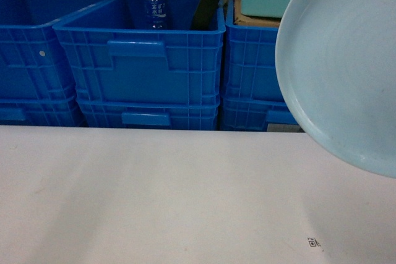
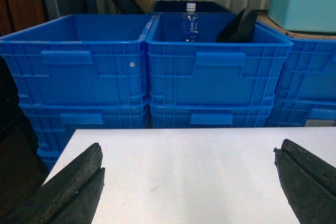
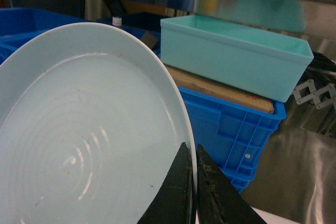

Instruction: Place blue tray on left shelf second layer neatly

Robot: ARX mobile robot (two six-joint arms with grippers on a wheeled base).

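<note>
The white table (image 1: 154,196) filled the lower half of the head view, with stacked blue crates (image 1: 145,60) beyond it from ten to one o'clock. A teal tub (image 3: 231,59) sat on cardboard atop the crates at two o'clock in the right wrist view. The blue tray (image 1: 340,72) hung tilted at three o'clock in the head view, lifted off the table. The right gripper (image 3: 191,182) was pinched tight on its rim — one finger each side. The left gripper (image 2: 189,182) hung spread wide and empty over the table's near edge. A water bottle (image 1: 154,5) stood in the centre crate at twelve. The carry step seemed to be in hand; next, the tray likely needed swinging toward the steel rack — barely visible here — and levelling before setting down.
</note>
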